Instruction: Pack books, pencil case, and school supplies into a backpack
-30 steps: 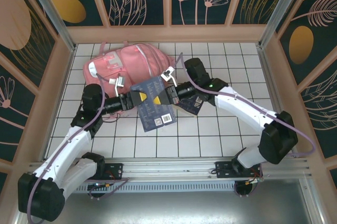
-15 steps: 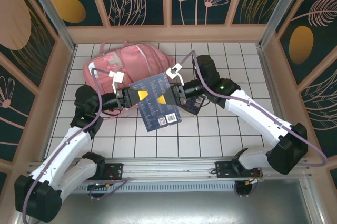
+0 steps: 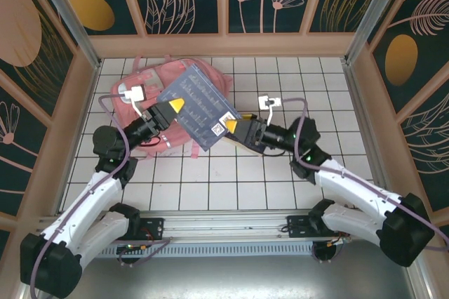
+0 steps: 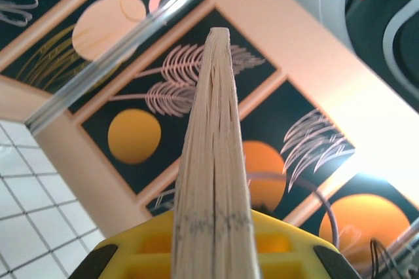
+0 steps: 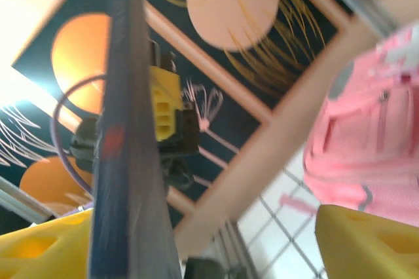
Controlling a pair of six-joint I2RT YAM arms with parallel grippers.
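Currently I have the navy book (image 3: 196, 106) lifted off the tiled table (image 3: 280, 173) and tilted, in the upper middle of the overhead frame, with its upper left part overlapping the pink backpack (image 3: 149, 76). The backpack lies on the table at the upper left, against the far wall.

Left gripper (image 3: 172, 108): closed onto the book's left edge. In its wrist view the page edge (image 4: 211, 148) rises straight up the middle of the frame from between the yellow fingers (image 4: 131, 253), which sit tight on either side.

Right gripper (image 3: 233, 126): its tip meets the book's lower right corner, just beside the white label (image 3: 219, 129). In its wrist view the jaws stand wide. The dark cover (image 5: 124, 135) runs edge-on up the left of the frame, next to the left-hand yellow finger (image 5: 39, 246), and the other finger (image 5: 366, 240) is well apart at the lower right. I cannot tell whether the nearer finger actually touches the cover.

That same view shows the left gripper (image 5: 167, 128) beyond the book and the backpack (image 5: 366, 128) at the right edge.
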